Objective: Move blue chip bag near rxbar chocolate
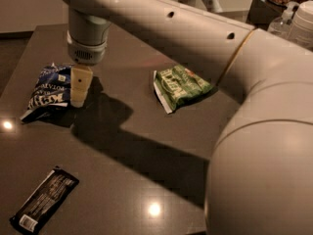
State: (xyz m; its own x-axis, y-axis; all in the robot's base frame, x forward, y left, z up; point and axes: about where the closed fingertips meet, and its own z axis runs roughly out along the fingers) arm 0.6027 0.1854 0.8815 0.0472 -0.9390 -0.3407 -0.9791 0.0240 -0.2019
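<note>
The blue chip bag [48, 89] lies crumpled at the left of the dark table [146, 131]. The rxbar chocolate [44, 199], a flat black wrapper with a white label at its lower end, lies at the front left corner, well apart from the bag. My gripper [78, 99] points down from the arm's wrist [88, 43] and sits at the right edge of the blue bag, overlapping it in view. I cannot tell if it touches the bag.
A green chip bag [182, 87] lies right of the table's centre. My large arm [205, 48] crosses the upper and right parts of the view. Bottles and jars [298, 18] stand on another surface at the top right.
</note>
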